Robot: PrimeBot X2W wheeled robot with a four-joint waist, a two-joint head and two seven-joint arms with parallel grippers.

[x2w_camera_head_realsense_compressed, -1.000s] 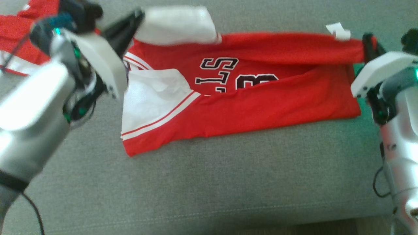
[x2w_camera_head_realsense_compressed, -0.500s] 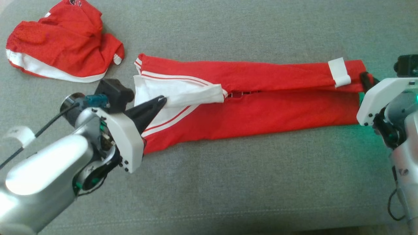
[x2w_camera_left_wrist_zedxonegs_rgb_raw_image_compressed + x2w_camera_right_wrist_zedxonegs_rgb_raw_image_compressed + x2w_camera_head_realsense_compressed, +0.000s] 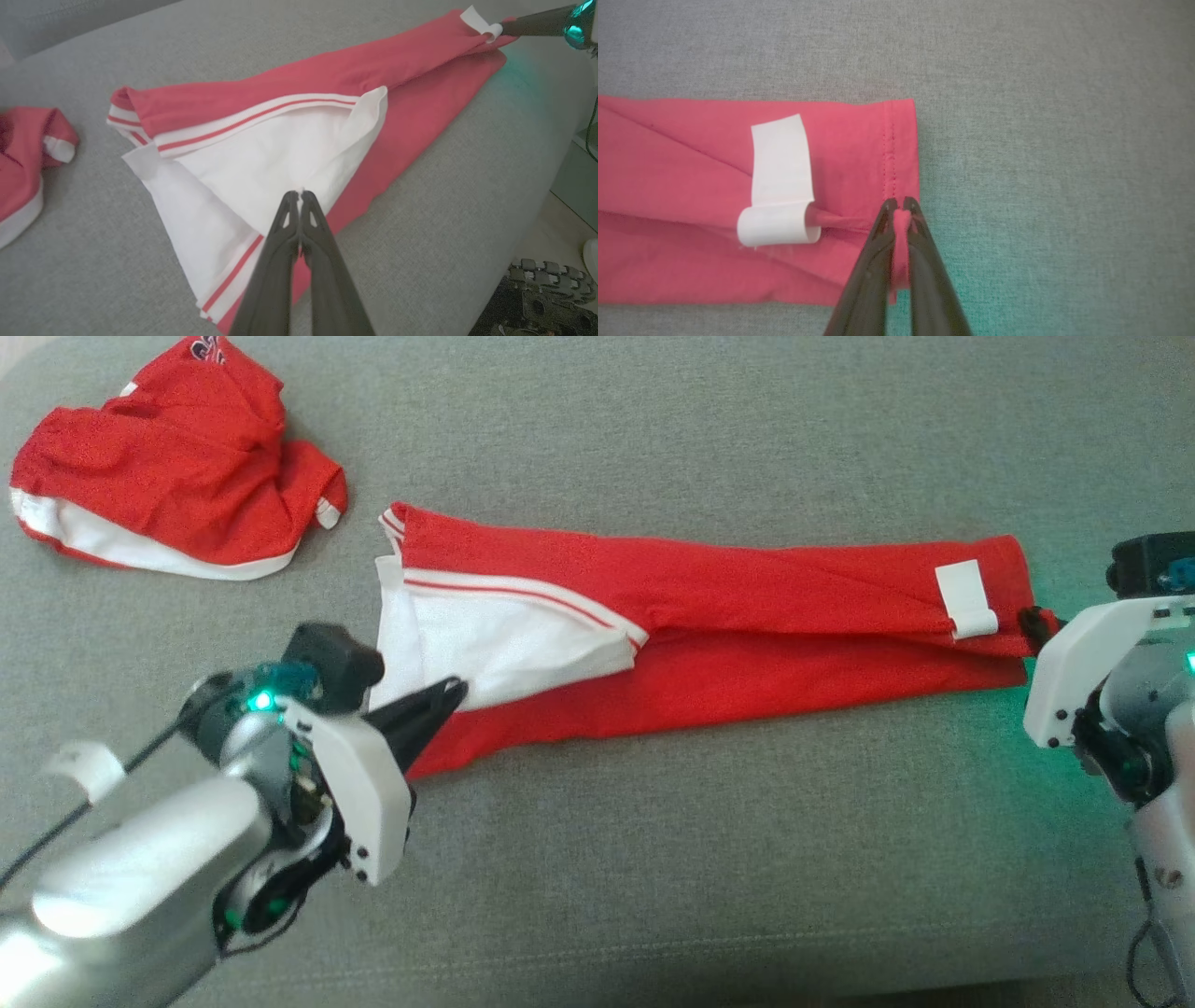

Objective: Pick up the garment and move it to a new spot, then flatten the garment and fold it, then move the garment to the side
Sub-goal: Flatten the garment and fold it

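The garment (image 3: pixel 747 616) lies as a long red band across the middle of the frame on the grey cushion (image 3: pixel 653 859), one lengthwise fold laid over. At lower left the left gripper (image 3: pixel 448 695) has its fingers pressed together on the white sleeve edge. At the right edge the right gripper (image 3: pixel 1032 621) nips the red hem. By my reckoning the move and the flattening are done and folding is under way. Crosswise folds and the shift aside remain. Any writing? The white tag (image 3: pixel 966 597) near the right end looks blank, and the dark lettering on the crumpled second garment (image 3: pixel 168 495), upper left, is too small to read.
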